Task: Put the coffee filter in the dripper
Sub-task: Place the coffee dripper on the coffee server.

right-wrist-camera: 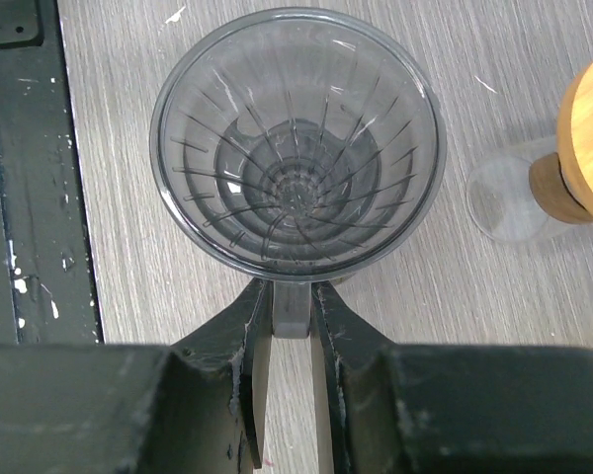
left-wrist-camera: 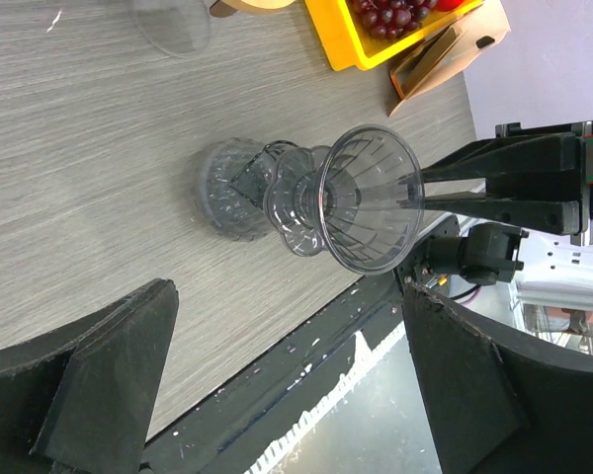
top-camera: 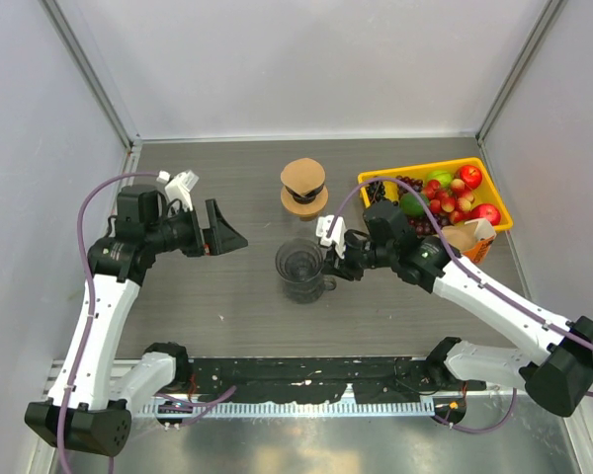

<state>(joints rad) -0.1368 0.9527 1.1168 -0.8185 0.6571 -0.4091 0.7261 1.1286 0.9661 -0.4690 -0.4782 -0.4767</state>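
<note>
The clear ribbed dripper is upright at the middle of the table, and its cone is empty. My right gripper is shut on the dripper's handle, coming in from the right. A brown coffee filter rests on a glass stand with a wooden collar behind the dripper, seen at the right edge of the right wrist view. My left gripper hangs open and empty to the left of the dripper, facing the dripper across a gap; nothing lies between its fingers.
A yellow tray of fruit sits at the back right, with a small brown carton at its near corner. A black rail runs along the table's near edge. Grey walls close in the sides and back.
</note>
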